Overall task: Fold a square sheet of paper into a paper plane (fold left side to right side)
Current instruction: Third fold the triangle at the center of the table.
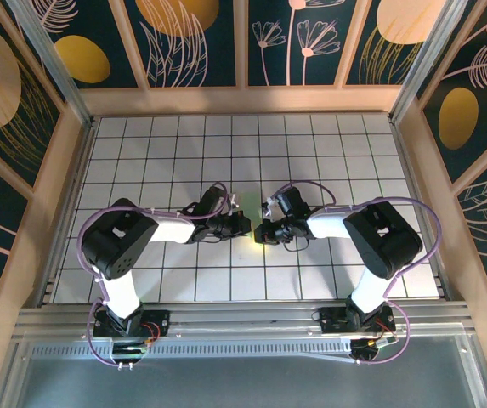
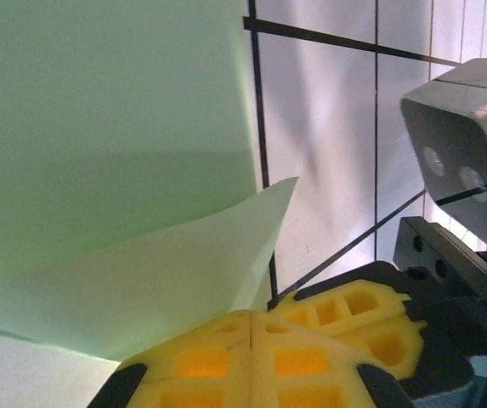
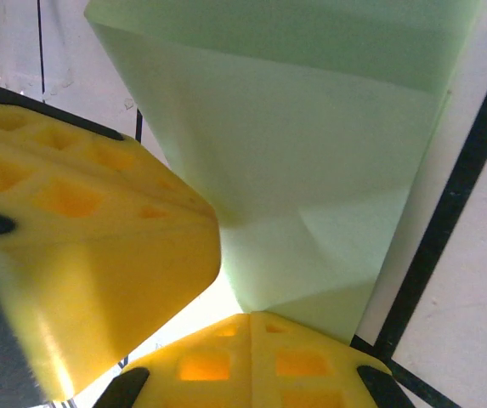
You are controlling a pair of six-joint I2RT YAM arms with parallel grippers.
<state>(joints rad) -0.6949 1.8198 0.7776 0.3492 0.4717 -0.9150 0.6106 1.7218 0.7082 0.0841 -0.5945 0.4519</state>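
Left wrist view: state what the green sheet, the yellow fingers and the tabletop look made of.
The green sheet looks like thin matte paper, judging by its sharp crease and soft shading. The left tool's fingers look like yellow moulded plastic or rubber, with square pockets and a dull sheen. The tabletop is a white board with black grid lines, probably laminate, faintly glossy.

The two arms come in from the near edge of the table [image 1: 311, 153] and meet over its middle. The left gripper [image 1: 241, 226] is on the left and the right gripper [image 1: 265, 231] on the right, tip facing tip, just beside each other. The paper [image 2: 116, 127] is between them, its lower end at both tips, and the rest lies beyond the tips.
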